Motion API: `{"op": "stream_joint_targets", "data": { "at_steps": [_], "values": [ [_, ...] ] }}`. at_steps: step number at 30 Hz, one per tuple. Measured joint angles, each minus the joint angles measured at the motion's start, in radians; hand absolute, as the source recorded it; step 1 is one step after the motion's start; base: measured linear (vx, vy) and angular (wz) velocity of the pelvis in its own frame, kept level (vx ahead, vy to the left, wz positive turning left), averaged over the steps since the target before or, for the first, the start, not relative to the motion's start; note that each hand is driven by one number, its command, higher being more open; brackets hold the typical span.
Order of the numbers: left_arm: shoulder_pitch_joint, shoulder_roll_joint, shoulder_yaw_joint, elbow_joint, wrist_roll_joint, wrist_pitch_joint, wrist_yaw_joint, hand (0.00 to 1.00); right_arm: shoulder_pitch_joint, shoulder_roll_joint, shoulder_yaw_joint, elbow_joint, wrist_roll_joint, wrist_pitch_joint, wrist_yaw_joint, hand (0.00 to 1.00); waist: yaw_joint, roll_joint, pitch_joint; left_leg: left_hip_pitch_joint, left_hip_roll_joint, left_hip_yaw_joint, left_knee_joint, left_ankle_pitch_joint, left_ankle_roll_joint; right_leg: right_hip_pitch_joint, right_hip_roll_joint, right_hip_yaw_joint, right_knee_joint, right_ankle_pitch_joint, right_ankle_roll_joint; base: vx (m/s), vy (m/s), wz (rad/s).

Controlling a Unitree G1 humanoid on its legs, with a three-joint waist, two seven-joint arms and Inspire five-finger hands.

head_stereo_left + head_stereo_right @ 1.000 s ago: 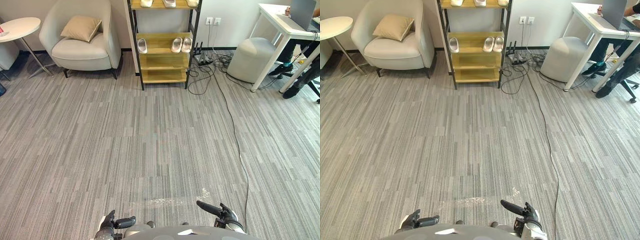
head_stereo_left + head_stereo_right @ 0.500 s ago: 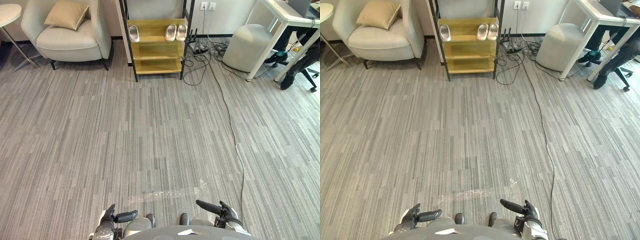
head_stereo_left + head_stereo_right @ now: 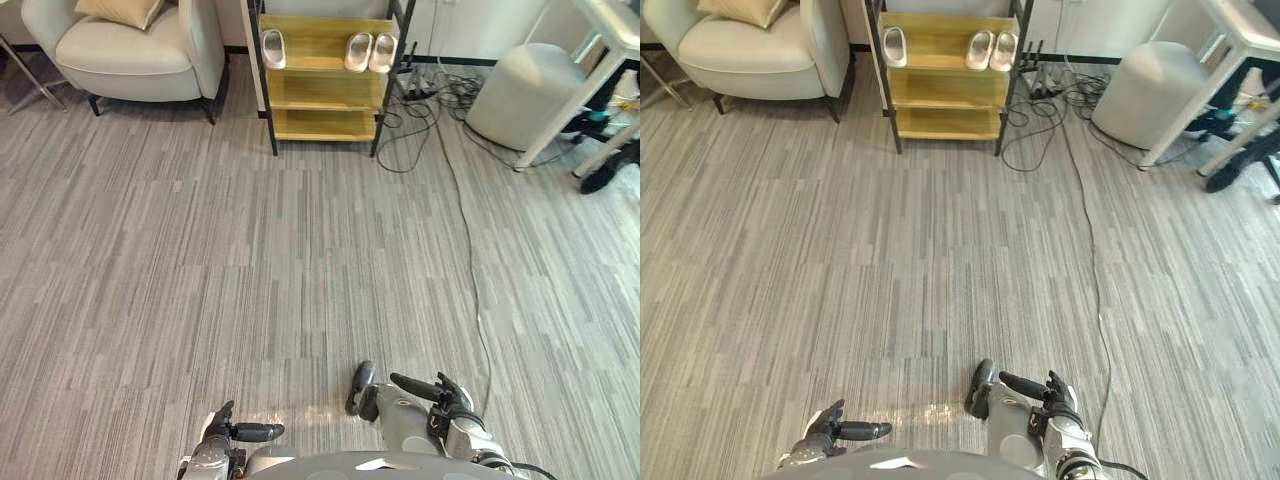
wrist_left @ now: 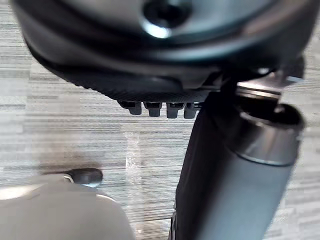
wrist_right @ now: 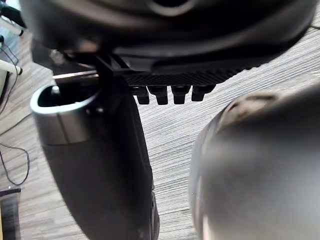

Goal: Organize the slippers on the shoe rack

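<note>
At 12 o'clock the distant shoe rack (image 3: pixel 320 92) held 3 slippers (image 3: pixel 358 52) on one shelf, so left robot hand (image 3: pixel 222 438) and right robot hand (image 3: pixel 446 398) hung slack-fingered, empty.

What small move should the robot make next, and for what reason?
Probably a step forward toward the shoe rack: it stands far across the floor, with one slipper lying apart from the pair on its shelf. The left hand and right hand hang low, open, holding nothing, well out of reach.
</note>
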Motion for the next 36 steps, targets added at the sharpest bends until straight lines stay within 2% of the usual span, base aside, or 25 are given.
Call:
{"op": "stream_joint_targets", "data": {
  "at_steps": [1, 2, 4, 5, 6, 9, 11, 12, 13, 14, 17, 18, 19, 20, 21, 22, 24, 25, 27, 29, 30, 31, 32, 34, 36],
  "values": [
    [-0.009, -0.002, 0.021, 0.001, -0.002, -0.002, -0.004, 1.00, 0.000, 0.000, 0.003, -0.001, -0.002, -0.003, 0.004, 1.00, 0.001, 0.013, 0.001, -0.089, 0.033, -0.002, 0.216, 0.024, -0.015, 0.058, 0.034, -0.014, -0.047, -0.022, -0.006, 0.71, -0.368, 0.21],
    [-0.008, -0.007, 0.040, 0.001, -0.003, -0.001, -0.010, 1.00, 0.005, -0.004, 0.026, 0.004, -0.001, 0.001, 0.003, 1.00, 0.005, 0.021, 0.011, -0.195, 0.078, -0.009, 0.494, 0.094, -0.008, 0.155, 0.077, -0.024, -0.134, -0.026, -0.007, 0.70, -0.370, 0.17],
    [-0.007, -0.007, 0.076, -0.018, -0.012, -0.005, -0.020, 1.00, 0.020, -0.003, 0.047, 0.005, 0.003, 0.001, 0.000, 1.00, 0.018, 0.020, 0.031, -0.306, 0.129, 0.015, 0.803, 0.081, -0.002, 0.288, 0.126, -0.020, -0.232, -0.026, -0.008, 0.53, -0.283, -0.05],
    [-0.008, -0.006, 0.105, -0.045, -0.035, -0.011, -0.022, 1.00, 0.021, 0.004, 0.052, 0.008, 0.012, 0.001, -0.003, 1.00, 0.040, 0.003, 0.042, -0.383, 0.142, 0.049, 0.920, 0.063, 0.014, 0.369, 0.140, -0.004, -0.288, -0.027, -0.008, 0.49, -0.239, -0.22],
    [-0.009, -0.006, 0.112, -0.060, -0.040, -0.018, -0.022, 1.00, 0.020, 0.005, 0.051, 0.007, 0.015, 0.001, -0.005, 1.00, 0.046, -0.005, 0.046, -0.423, 0.140, 0.063, 0.937, 0.054, 0.019, 0.398, 0.142, 0.004, -0.310, -0.027, -0.008, 0.46, -0.175, -0.24],
    [-0.028, -0.008, 0.116, -0.105, -0.058, -0.031, -0.019, 1.00, -0.010, 0.003, 0.048, 0.007, 0.031, 0.001, -0.012, 1.00, 0.067, -0.014, 0.059, -0.595, 0.099, 0.106, 0.822, 0.003, 0.023, 0.472, 0.144, 0.050, -0.384, -0.027, -0.008, 0.53, -0.045, -0.46],
    [-0.054, -0.006, 0.115, -0.115, -0.064, -0.033, -0.026, 1.00, -0.025, 0.006, 0.039, 0.005, 0.031, 0.000, -0.018, 1.00, 0.092, -0.031, 0.081, -0.635, 0.013, 0.115, 0.517, 0.017, 0.027, 0.530, 0.106, 0.097, -0.401, -0.053, 0.032, 0.35, 0.099, -0.71],
    [-0.055, -0.012, 0.114, -0.116, -0.063, -0.033, -0.025, 1.00, -0.024, 0.006, 0.040, 0.002, 0.031, -0.002, -0.022, 1.00, 0.095, -0.031, 0.081, -0.638, -0.025, 0.109, 0.290, 0.092, 0.018, 0.556, 0.095, 0.116, -0.409, -0.081, 0.060, 0.44, 0.157, -0.62],
    [-0.053, -0.020, 0.113, -0.112, -0.064, -0.033, -0.023, 1.00, -0.018, 0.003, 0.040, 0.002, 0.031, -0.003, -0.024, 1.00, 0.099, -0.010, 0.073, -0.628, -0.035, 0.099, 0.202, 0.221, 0.035, 0.573, 0.100, 0.138, -0.412, -0.108, 0.080, 0.58, 0.215, -0.59],
    [-0.057, -0.012, 0.115, -0.105, -0.064, -0.027, -0.022, 1.00, -0.012, 0.025, 0.045, 0.009, 0.031, 0.001, -0.026, 1.00, 0.105, -0.043, 0.067, -0.607, -0.066, 0.101, 0.193, 0.277, 0.087, 0.590, 0.070, 0.164, -0.410, -0.127, 0.088, 0.40, 0.151, -0.34],
    [-0.062, 0.001, 0.117, -0.103, -0.064, -0.023, -0.020, 1.00, 0.002, 0.041, 0.049, 0.013, 0.031, 0.004, -0.025, 1.00, 0.101, -0.075, 0.061, -0.615, -0.092, 0.117, 0.275, 0.222, 0.132, 0.595, 0.022, 0.199, -0.369, -0.121, 0.106, 0.54, 0.145, -0.06],
    [-0.057, 0.002, 0.120, -0.084, -0.065, -0.019, -0.019, 1.00, 0.012, 0.041, 0.052, 0.014, 0.030, 0.005, -0.023, 1.00, 0.103, -0.070, 0.057, -0.583, -0.083, 0.133, 0.337, 0.157, 0.144, 0.578, 0.005, 0.236, -0.238, -0.130, 0.124, 0.57, 0.205, -0.21],
    [-0.054, 0.000, 0.121, -0.080, -0.065, -0.018, -0.018, 1.00, 0.013, 0.041, 0.055, 0.015, 0.030, 0.005, -0.022, 1.00, 0.105, -0.068, 0.057, -0.563, -0.079, 0.140, 0.344, 0.133, 0.146, 0.560, -0.004, 0.246, -0.163, -0.135, 0.134, 0.36, 0.146, -0.39],
    [-0.049, 0.002, 0.117, -0.066, -0.064, -0.016, -0.019, 1.00, 0.014, 0.044, 0.061, 0.019, 0.029, 0.002, -0.018, 1.00, 0.104, -0.069, 0.057, -0.501, -0.077, 0.150, 0.334, 0.090, 0.144, 0.487, -0.036, 0.272, 0.076, -0.120, 0.186, 0.41, 0.176, -0.35],
    [-0.049, 0.012, 0.107, -0.054, -0.062, -0.006, -0.019, 1.00, 0.014, 0.048, 0.061, 0.021, 0.028, 0.002, -0.008, 1.00, 0.094, -0.074, 0.056, -0.422, -0.089, 0.153, 0.305, 0.045, 0.145, 0.355, -0.084, 0.287, 0.401, -0.083, 0.262, 0.38, 0.126, -0.25],
    [-0.047, 0.017, 0.101, -0.049, -0.062, 0.000, -0.018, 1.00, 0.016, 0.046, 0.060, 0.013, 0.027, 0.002, -0.005, 1.00, 0.088, -0.080, 0.053, -0.381, -0.099, 0.156, 0.284, 0.040, 0.146, 0.296, -0.110, 0.280, 0.514, -0.098, 0.236, 0.46, 0.102, -0.07],
    [-0.042, 0.020, 0.088, -0.045, -0.062, 0.005, -0.016, 1.00, 0.012, 0.033, 0.061, 0.000, 0.017, -0.003, -0.003, 1.00, 0.076, -0.081, 0.051, -0.294, -0.108, 0.160, 0.224, 0.039, 0.147, 0.222, -0.140, 0.222, 0.571, -0.131, 0.181, 0.35, 0.030, 0.03],
    [-0.041, 0.019, 0.071, -0.045, -0.063, 0.005, -0.017, 1.00, 0.009, 0.025, 0.062, 0.001, 0.008, -0.007, -0.004, 1.00, 0.072, -0.067, 0.057, -0.215, -0.103, 0.159, 0.161, 0.042, 0.142, 0.175, -0.142, 0.149, 0.461, -0.165, 0.127, 0.33, -0.003, 0.03],
    [-0.041, 0.013, 0.067, -0.045, -0.062, 0.005, -0.016, 1.00, 0.000, 0.023, 0.064, 0.002, -0.001, -0.008, -0.003, 1.00, 0.070, -0.058, 0.050, -0.156, -0.082, 0.152, 0.112, 0.043, 0.137, 0.113, -0.097, 0.126, 0.180, -0.165, 0.122, 0.46, -0.083, 0.16],
    [-0.045, 0.010, 0.065, -0.045, -0.062, 0.004, -0.018, 1.00, -0.005, 0.025, 0.065, 0.007, -0.009, -0.002, 0.000, 1.00, 0.051, -0.060, 0.050, -0.114, -0.072, 0.124, 0.073, 0.038, 0.104, 0.084, -0.041, 0.189, -0.126, -0.036, 0.142, 0.55, -0.186, 0.50],
    [-0.041, 0.008, 0.066, -0.045, -0.062, 0.004, -0.018, 1.00, 0.001, 0.022, 0.064, 0.016, -0.010, 0.003, -0.001, 1.00, 0.040, -0.065, 0.047, -0.088, -0.069, 0.096, 0.052, 0.028, 0.081, 0.100, -0.017, 0.233, -0.193, 0.110, 0.151, 0.53, -0.210, 0.65],
    [-0.041, 0.009, 0.068, -0.043, -0.062, 0.004, -0.017, 1.00, 0.009, 0.016, 0.061, 0.020, -0.009, 0.006, 0.001, 1.00, 0.036, -0.069, 0.040, -0.062, -0.067, 0.070, 0.041, 0.016, 0.061, 0.116, -0.005, 0.255, -0.193, 0.167, 0.084, 0.53, -0.230, 0.48],
    [-0.044, -0.012, 0.073, -0.041, -0.062, 0.002, -0.016, 1.00, 0.006, 0.001, 0.061, 0.028, -0.010, 0.010, 0.000, 1.00, 0.046, -0.035, 0.034, -0.059, -0.034, 0.058, 0.040, 0.014, 0.055, 0.106, 0.015, 0.243, -0.145, 0.132, 0.077, 0.42, -0.187, 0.27],
    [-0.041, -0.040, 0.074, -0.038, -0.062, 0.002, -0.016, 1.00, 0.009, -0.014, 0.050, 0.035, -0.009, 0.014, 0.000, 1.00, 0.037, -0.003, 0.021, -0.065, -0.015, 0.034, 0.071, 0.016, 0.051, 0.102, 0.019, 0.210, -0.084, 0.049, 0.069, 0.48, -0.201, 0.38],
    [-0.046, -0.059, 0.077, -0.039, -0.062, 0.001, -0.019, 1.00, 0.024, -0.018, 0.015, 0.031, -0.009, 0.014, 0.000, 1.00, 0.030, 0.011, 0.020, -0.144, 0.013, 0.013, 0.273, 0.027, 0.034, 0.163, 0.023, 0.167, -0.105, 0.010, 0.067, 0.47, -0.237, 0.63]
  ]
}}
